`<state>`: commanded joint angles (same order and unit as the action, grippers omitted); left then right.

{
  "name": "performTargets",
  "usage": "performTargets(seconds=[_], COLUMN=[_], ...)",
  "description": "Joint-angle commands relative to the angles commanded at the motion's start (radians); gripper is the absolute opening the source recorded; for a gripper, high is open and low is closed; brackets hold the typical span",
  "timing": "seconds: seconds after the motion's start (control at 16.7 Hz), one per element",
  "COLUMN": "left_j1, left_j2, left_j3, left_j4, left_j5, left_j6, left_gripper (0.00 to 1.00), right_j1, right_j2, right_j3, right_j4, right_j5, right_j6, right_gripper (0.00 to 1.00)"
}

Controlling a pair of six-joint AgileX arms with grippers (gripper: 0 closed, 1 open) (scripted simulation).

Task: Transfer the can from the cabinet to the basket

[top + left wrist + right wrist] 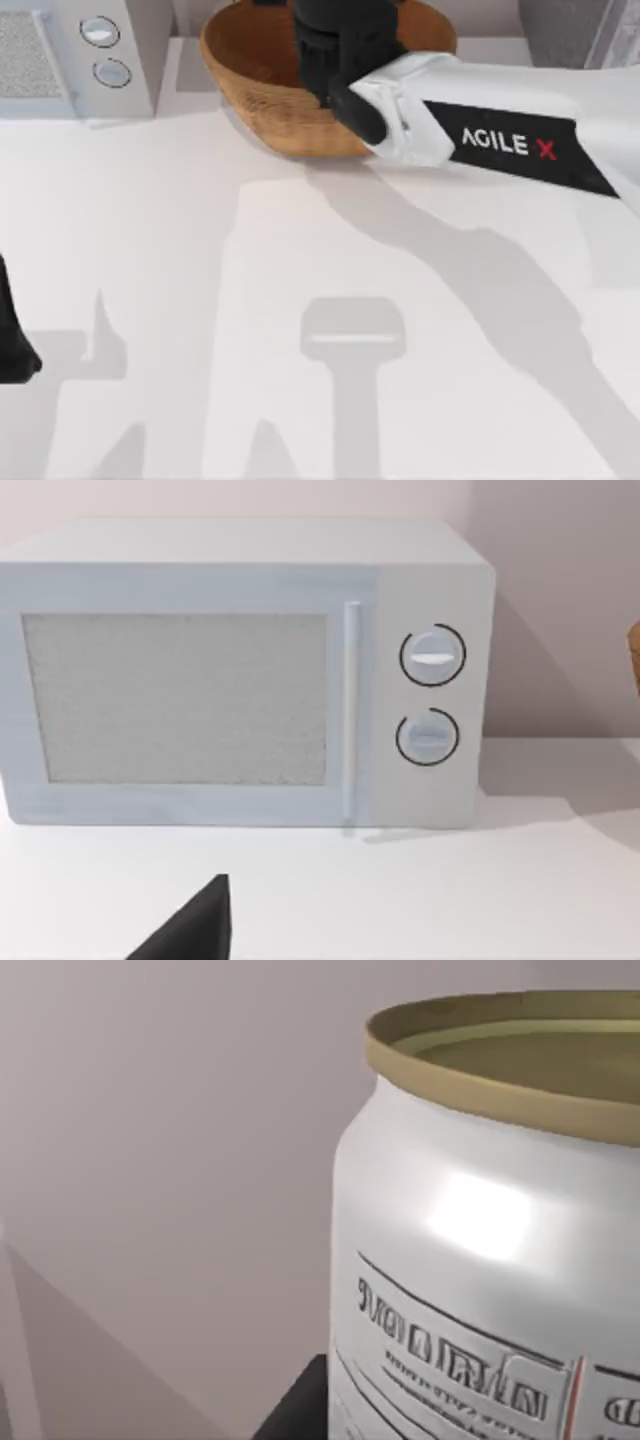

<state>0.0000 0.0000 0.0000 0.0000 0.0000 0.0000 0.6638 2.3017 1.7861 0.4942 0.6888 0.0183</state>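
The right wrist view is close against the can (480,1250), silver with a dull gold rim and fine embossed lettering too small to read; a red line shows at the label's edge. A dark finger pad (295,1405) sits just beside the can's lower wall, yet I cannot tell how wide the right claw stands or whether it truly grips the can.

From above, the right arm (500,140), marked "AGILE X" in white with a red X, reaches over the basket (260,90), its black wrist above the basket's bowl. The white microwave (70,50) with two round knobs stands left of the basket; the cabinet (570,30) stands right of it.

The left arm (12,340) is parked well left of the basket, near the table's (200,300) edge.
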Motion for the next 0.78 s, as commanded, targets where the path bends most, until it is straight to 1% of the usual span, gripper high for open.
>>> performTargets(seconds=[0.24, 0.48, 0.78], left_j1=[0.0, 0.0, 0.0], left_j2=[0.0, 0.0, 0.0], left_j3=[0.0, 0.0, 0.0], left_j4=[0.0, 0.0, 0.0], left_j5=[0.0, 0.0, 0.0], left_j6=[0.0, 0.0, 0.0], left_gripper=[1.0, 1.0, 1.0], right_j1=[-0.016, -0.017, -0.017], right_j2=[0.054, 0.059, 0.059], right_j3=[0.076, 0.082, 0.082], right_j4=[-0.012, -0.013, -0.013], right_j5=[-0.015, -0.016, -0.016], right_j6=[-0.002, -0.002, -0.002], right_gripper=[0.0, 0.0, 0.38])
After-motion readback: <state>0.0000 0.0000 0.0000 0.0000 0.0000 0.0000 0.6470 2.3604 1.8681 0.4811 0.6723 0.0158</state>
